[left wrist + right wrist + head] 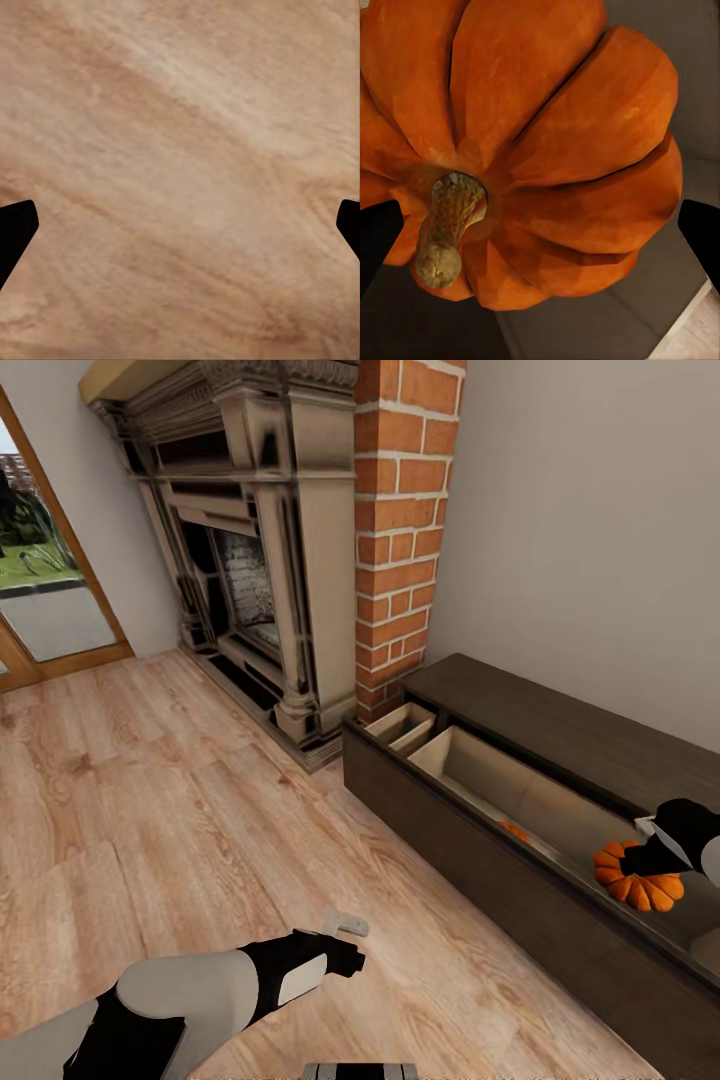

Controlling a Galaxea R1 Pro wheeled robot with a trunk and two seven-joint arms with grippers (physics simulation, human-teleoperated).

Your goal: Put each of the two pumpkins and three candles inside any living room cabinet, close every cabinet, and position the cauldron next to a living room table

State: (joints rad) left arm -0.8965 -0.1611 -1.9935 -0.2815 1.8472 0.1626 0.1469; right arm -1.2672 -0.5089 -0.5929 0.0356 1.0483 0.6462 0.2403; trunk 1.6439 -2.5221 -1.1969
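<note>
The dark brown cabinet (560,730) stands along the right wall with a long drawer (480,785) pulled open, its inside light beige. My right gripper (650,860) is shut on a bright orange ribbed pumpkin (635,885) and holds it tilted over the drawer's right part. In the right wrist view the pumpkin (547,142) sits between the dark fingertips (701,232), its stem facing the camera. A sliver of a second orange pumpkin (515,830) shows low inside the drawer. My left gripper (345,950) is open above bare wooden floor (180,150).
A beige stone fireplace (260,560) and a red brick column (400,530) stand left of the cabinet. A smaller compartment (405,725) is open at the cabinet's left end. A glass door (40,590) is at the far left. Wooden floor (150,810) spreads ahead.
</note>
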